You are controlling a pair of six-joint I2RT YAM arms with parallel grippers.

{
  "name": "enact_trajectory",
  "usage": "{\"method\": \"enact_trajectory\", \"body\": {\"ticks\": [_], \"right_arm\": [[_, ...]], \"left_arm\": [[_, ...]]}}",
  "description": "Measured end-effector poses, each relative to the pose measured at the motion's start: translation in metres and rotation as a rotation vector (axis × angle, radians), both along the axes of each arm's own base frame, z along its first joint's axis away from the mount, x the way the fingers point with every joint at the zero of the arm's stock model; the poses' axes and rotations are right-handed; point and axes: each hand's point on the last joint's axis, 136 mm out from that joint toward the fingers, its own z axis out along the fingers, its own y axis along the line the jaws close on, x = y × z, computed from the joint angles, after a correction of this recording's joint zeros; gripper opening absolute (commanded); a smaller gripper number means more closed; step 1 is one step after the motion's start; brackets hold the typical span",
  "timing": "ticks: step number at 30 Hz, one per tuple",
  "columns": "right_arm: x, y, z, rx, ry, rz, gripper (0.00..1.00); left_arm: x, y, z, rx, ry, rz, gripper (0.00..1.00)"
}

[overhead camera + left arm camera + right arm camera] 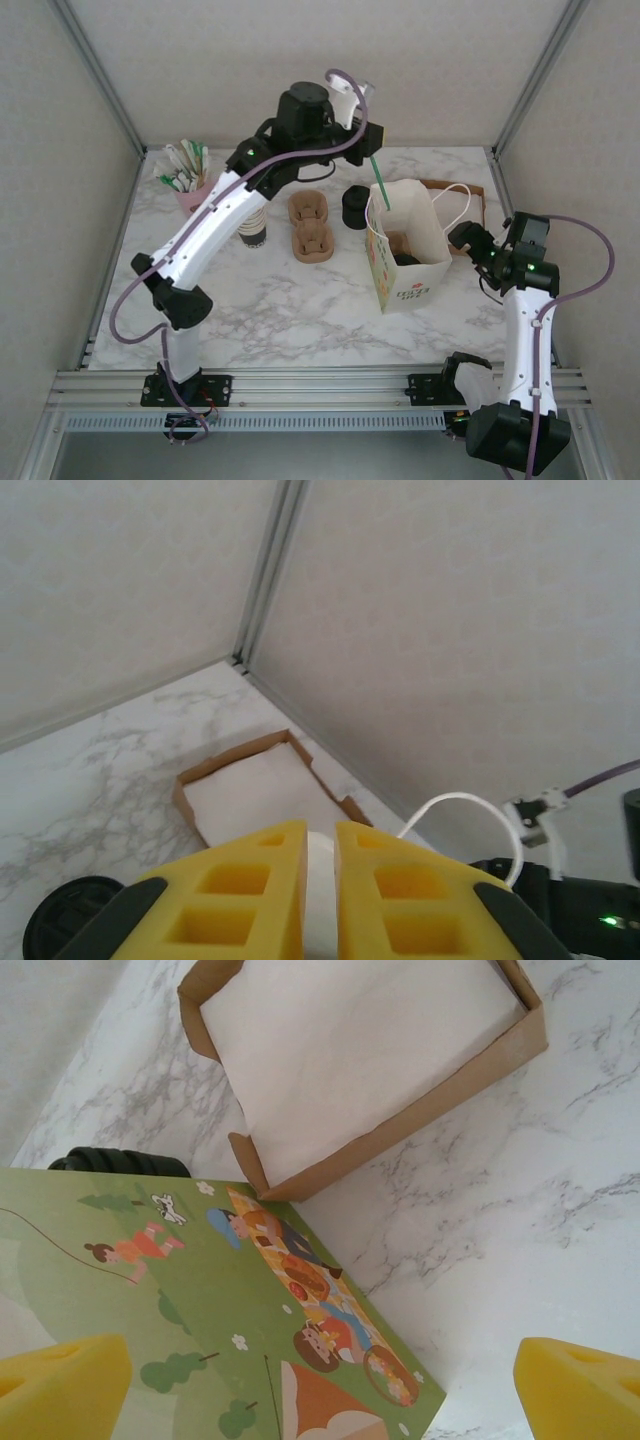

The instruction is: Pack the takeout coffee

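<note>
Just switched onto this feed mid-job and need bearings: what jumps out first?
The left gripper, raised over the far middle of the table, pinches a green straw slanting down into the open paper bag at centre right. The takeout coffee, judging by its dark lid, seems to sit inside the bag already, and the right gripper hangs wide open beside the bag's illustrated side.

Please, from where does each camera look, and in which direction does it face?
Top external: above and behind the bases, looking down at the table; both arms show, the left hand shut on a green straw, the right hand open.
Left wrist: raised, facing the far right corner; its closed yellow fingers show.
Right wrist: beside the printed bag, looking down; its spread fingers show.
Both wrist views share the brown napkin tray.
</note>
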Motion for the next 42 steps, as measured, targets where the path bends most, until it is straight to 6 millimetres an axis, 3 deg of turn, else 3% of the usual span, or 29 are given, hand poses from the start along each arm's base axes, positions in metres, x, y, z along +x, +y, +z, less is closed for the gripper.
{"method": "enact_trajectory", "body": {"ticks": [6,11,19,30,42], "right_arm": [[-0.001,0.000,-0.002,0.000,0.003,0.000,0.99],[-0.002,0.001,-0.005,0.002,0.011,0.000,0.99],[-0.004,0.001,-0.013,0.007,0.028,0.000,0.99],[-0.005,0.001,-0.019,0.010,0.039,0.000,0.99],[-0.007,0.002,-0.030,0.015,0.058,0.000,0.99]], "left_arm": [[0.016,-0.026,-0.047,0.117,0.022,0.039,0.16],[0.017,-0.038,-0.080,0.214,0.030,0.060,0.17],[0.017,-0.046,-0.097,0.283,0.006,0.075,0.16],[0.028,-0.063,-0.165,0.404,0.062,0.071,0.15],[0.025,-0.070,-0.187,0.463,0.056,0.044,0.17]]}}
